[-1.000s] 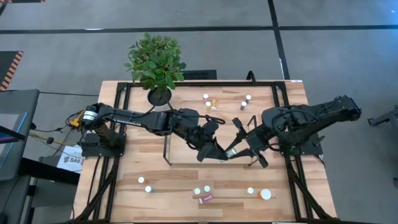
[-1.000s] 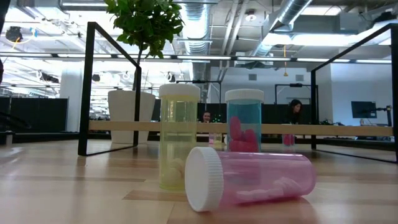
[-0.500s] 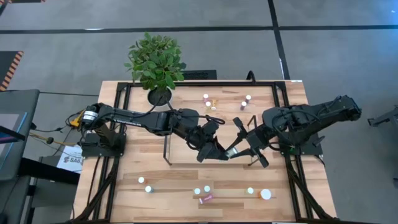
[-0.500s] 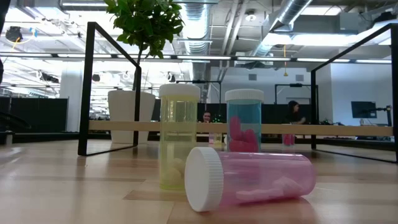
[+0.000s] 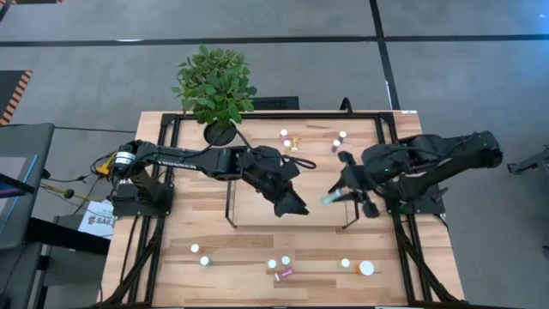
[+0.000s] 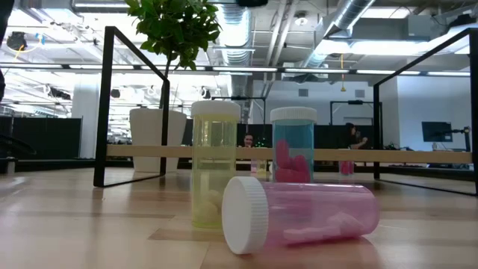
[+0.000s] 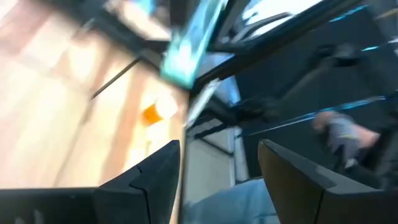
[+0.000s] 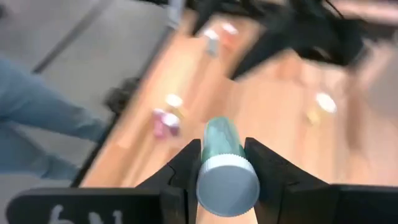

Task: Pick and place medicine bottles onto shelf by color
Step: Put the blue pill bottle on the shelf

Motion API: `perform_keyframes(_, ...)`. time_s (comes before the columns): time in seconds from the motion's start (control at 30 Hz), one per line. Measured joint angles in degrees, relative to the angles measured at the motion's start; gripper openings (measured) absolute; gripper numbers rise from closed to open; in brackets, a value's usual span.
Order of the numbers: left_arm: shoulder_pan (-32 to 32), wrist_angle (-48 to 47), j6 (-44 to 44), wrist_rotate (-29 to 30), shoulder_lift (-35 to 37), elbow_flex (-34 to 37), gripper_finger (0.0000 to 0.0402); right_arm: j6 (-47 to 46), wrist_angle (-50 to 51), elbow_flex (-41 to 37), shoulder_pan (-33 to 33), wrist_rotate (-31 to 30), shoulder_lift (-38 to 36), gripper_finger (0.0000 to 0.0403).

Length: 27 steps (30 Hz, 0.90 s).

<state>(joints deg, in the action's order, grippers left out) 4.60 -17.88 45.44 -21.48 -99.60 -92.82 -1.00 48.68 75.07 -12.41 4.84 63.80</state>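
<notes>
A teal medicine bottle (image 5: 329, 200) with a white cap sits in my right gripper (image 8: 226, 163), which is shut on it above the right part of the shelf (image 5: 257, 167). My left gripper (image 7: 219, 168) stands open and holds nothing, a short way left of the bottle, over the shelf's middle (image 5: 292, 206). The left wrist view shows the teal bottle (image 7: 186, 50) blurred beyond its fingers. Other medicine bottles stand on the table at the far side (image 5: 284, 134) and along the near side (image 5: 272, 264). A pink one (image 6: 299, 213) lies on its side. My right gripper pinches the teal bottle between its two fingers, which lie along the body (image 8: 217, 140). The white cap (image 8: 227, 180) faces back toward the wrist. The fingers slant down from the table's right side. The bottle is lifted clear, its teal end (image 5: 327, 201) sticking out leftward.
A potted plant (image 5: 214, 86) stands at the far left corner. The shelf's thin black uprights (image 5: 230, 206) rise beside both grippers. A wide white-orange bottle (image 5: 367, 268) stands near right. In the low view, yellow (image 6: 215, 164) and teal (image 6: 293, 146) bottles stand upright behind the pink one.
My left gripper has opened and let go of the teal bottle, then drawn back a little toward the table's left. My right gripper keeps the bottle; it has pulled it toward the table's right and rolled and tipped downward with it.
</notes>
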Motion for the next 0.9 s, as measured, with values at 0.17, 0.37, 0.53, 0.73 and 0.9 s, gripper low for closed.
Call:
perform_keyframes(0.17, 0.3, -7.0, 0.0, 1.3, 0.0, 0.0, 0.0195, -11.0, 5.1, 0.0, 5.2, -4.9, 1.9, 0.0114)
perform_keyframes(0.37, 2.2, -9.6, 1.0, 0.4, 0.0, 0.0, 0.0192, -20.0, 8.3, 0.0, 12.5, -4.9, 7.3, 0.0128)
perform_keyframes(0.53, 5.0, -10.4, 2.4, -1.2, 1.4, 0.0, 0.0192, -21.1, 14.1, 0.0, 17.1, -4.9, 13.7, 0.0123)
perform_keyframes(0.73, 8.2, -12.1, 5.0, 4.2, 4.6, 0.0, 0.0192, -19.7, 17.5, 0.0, 19.0, -5.1, 20.6, 0.0122)
perform_keyframes(0.9, 10.7, -13.8, 6.1, 11.6, 7.7, 0.0, 0.0192, -18.5, 15.7, -0.1, 18.9, -5.3, 24.6, 0.0126)
